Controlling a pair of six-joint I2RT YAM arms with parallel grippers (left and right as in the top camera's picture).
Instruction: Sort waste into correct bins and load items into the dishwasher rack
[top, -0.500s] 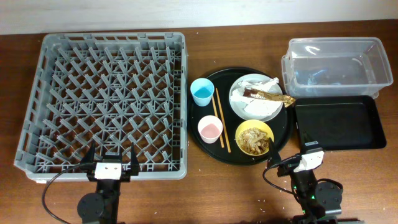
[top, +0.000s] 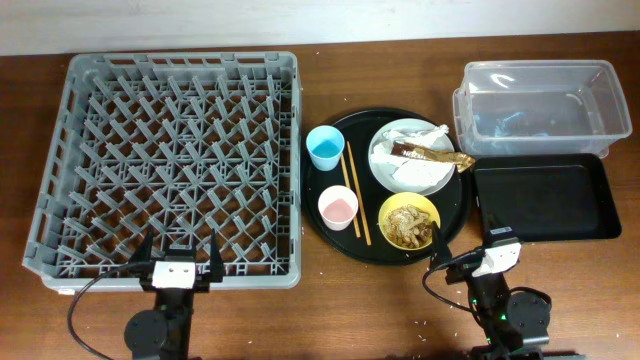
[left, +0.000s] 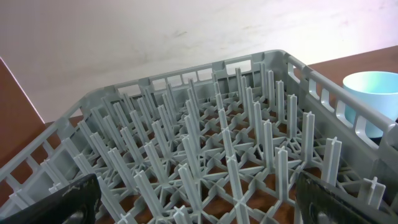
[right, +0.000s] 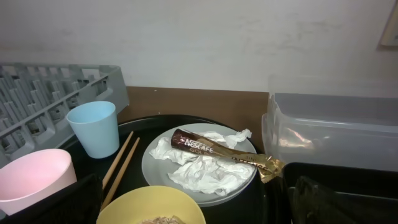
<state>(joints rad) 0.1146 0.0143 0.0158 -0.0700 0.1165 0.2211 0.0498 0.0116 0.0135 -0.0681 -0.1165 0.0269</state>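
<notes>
Wrapper is light, crinkly, slippery (pinch its middle); napkins crush softly. Left tool and right tool gape empty.

Dark brown wood table; plain off-white wall behind, soft even light

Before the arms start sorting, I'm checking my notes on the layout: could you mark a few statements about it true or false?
1. The large grey plastic peg rack holds no dishes. True.
2. The brown snack wrapper lies across the white round plate. True.
3. The yellow bowl is empty. False: it holds beige-brown food scraps.
4. The thin wooden chopsticks lie in the rack. False: they lie on the round black tray.
</notes>
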